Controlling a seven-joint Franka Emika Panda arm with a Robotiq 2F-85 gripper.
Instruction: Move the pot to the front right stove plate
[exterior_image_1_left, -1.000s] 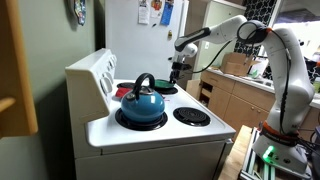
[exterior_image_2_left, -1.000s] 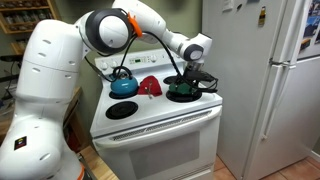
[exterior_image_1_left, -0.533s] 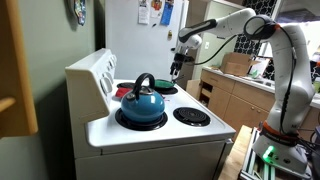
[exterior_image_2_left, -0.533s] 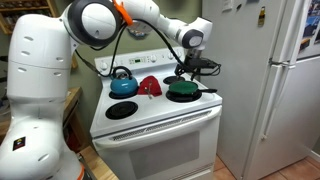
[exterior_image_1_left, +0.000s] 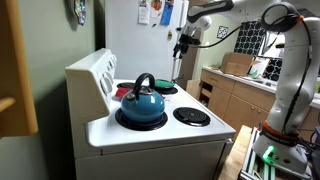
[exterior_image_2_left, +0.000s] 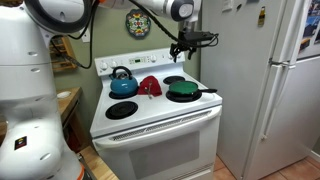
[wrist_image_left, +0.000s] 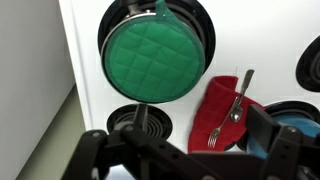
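White stove (exterior_image_2_left: 150, 104), green pot (exterior_image_2_left: 183, 89) on it, open hand (exterior_image_2_left: 184, 46) high above

The shallow, round green pot (exterior_image_2_left: 182, 90) sits flat at the front right of the stove (exterior_image_2_left: 160, 118).

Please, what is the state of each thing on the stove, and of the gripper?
pot: resting on front right burner, not held.
kettle: upright on back left burner.
red cloth: lying flat, cutlery on it.
gripper: open, empty, high above stove.
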